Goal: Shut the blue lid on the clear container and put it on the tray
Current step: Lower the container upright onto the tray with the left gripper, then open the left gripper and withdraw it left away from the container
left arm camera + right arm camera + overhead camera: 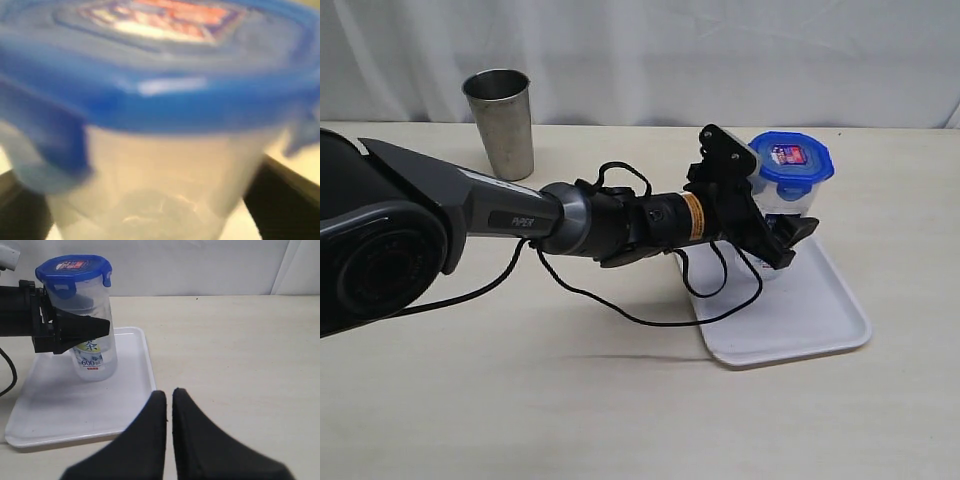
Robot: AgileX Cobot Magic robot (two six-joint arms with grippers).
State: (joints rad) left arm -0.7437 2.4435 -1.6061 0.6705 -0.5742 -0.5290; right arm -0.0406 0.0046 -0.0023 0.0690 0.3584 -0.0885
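Desk carries the tray. The left tool reaches over the tray, jaws wide astride the clear container; cannot tell whether the pads press its wall or stand just clear. The right tool is pinched together, empty, off the tray over bare desk. The container stands upright on the tray, inside the rim, with the blue lid seated on top. Judged step: grasp. Spread fully, then move in level; the tall container would tip at a brush.
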